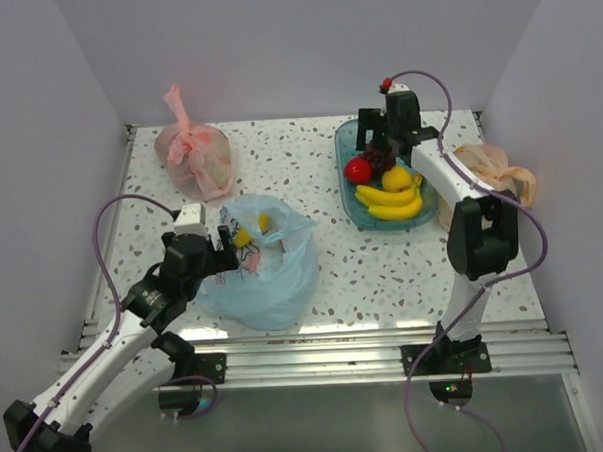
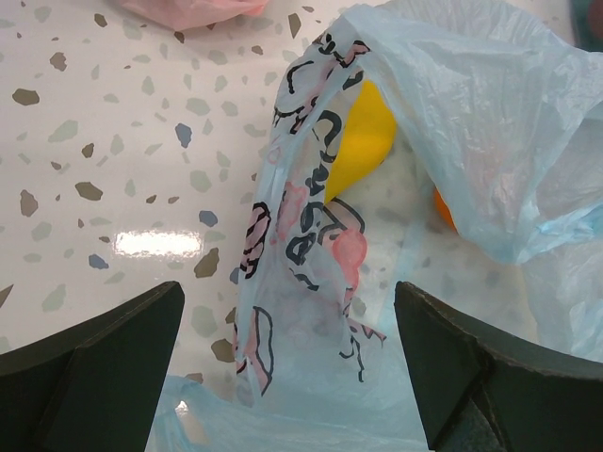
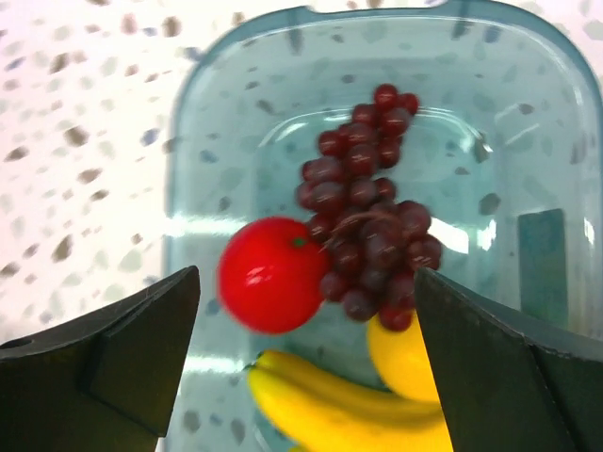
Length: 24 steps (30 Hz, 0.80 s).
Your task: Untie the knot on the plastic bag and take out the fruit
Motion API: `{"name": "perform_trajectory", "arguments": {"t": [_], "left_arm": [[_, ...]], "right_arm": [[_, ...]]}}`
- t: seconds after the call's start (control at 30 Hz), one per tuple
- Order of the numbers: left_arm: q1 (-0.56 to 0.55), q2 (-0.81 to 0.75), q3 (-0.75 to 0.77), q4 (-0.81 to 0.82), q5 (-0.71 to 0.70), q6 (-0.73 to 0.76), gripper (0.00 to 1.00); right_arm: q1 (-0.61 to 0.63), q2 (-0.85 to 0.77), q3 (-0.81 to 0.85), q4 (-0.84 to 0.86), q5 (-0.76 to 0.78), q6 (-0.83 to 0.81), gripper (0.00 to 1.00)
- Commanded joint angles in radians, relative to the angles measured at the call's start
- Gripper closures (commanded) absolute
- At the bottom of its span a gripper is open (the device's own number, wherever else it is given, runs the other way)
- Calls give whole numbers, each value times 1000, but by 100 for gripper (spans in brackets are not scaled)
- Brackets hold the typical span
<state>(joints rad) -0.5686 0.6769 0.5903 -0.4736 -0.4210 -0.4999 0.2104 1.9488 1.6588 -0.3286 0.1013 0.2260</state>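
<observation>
The light blue plastic bag (image 1: 269, 272) lies open at the front left, its printed flap (image 2: 311, 235) standing between my left fingers. A yellow fruit (image 2: 363, 137) and an orange (image 2: 443, 209) show inside it. My left gripper (image 1: 222, 247) is open at the bag's left edge, jaws wide apart around the film (image 2: 287, 367). My right gripper (image 1: 383, 147) is open and empty above the teal tray (image 1: 346, 144). The tray holds a red apple (image 3: 271, 275), dark grapes (image 3: 367, 226), a banana bunch (image 3: 349, 410) and a yellow round fruit (image 3: 405, 353).
A knotted pink bag (image 1: 193, 159) sits at the back left. An orange bag (image 1: 497, 169) lies at the right edge behind my right arm. White walls close the table on three sides, and a metal rail runs along the front.
</observation>
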Motion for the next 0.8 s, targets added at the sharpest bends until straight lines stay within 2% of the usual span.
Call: {"name": "perform_trajectory", "arguments": {"t": [0.0,0.23,0.3,0.47,0.6,0.77], "left_arm": [[9,7,-7,67,11,27,0],[10,27,-7,67,16,27,0],[9,32,-4,63,5,24,0],[9,49,-4,49,-13,11,0],[13,55,-1,27,-36,-17,0],[24,64,-3,24,-30,-29,0]], "right_arm": [[87,-172,-59,-6,-86,-85,1],[352,-372,-142,-79,-182,-218,3],[444,-386,-143,-116,-193,-220,5],[607,-409,-152,-136,-340,-203,13],[676,-367,-160,-170,-449,-206,19],[719,-285,-180,-205,-430,-220,26]]}}
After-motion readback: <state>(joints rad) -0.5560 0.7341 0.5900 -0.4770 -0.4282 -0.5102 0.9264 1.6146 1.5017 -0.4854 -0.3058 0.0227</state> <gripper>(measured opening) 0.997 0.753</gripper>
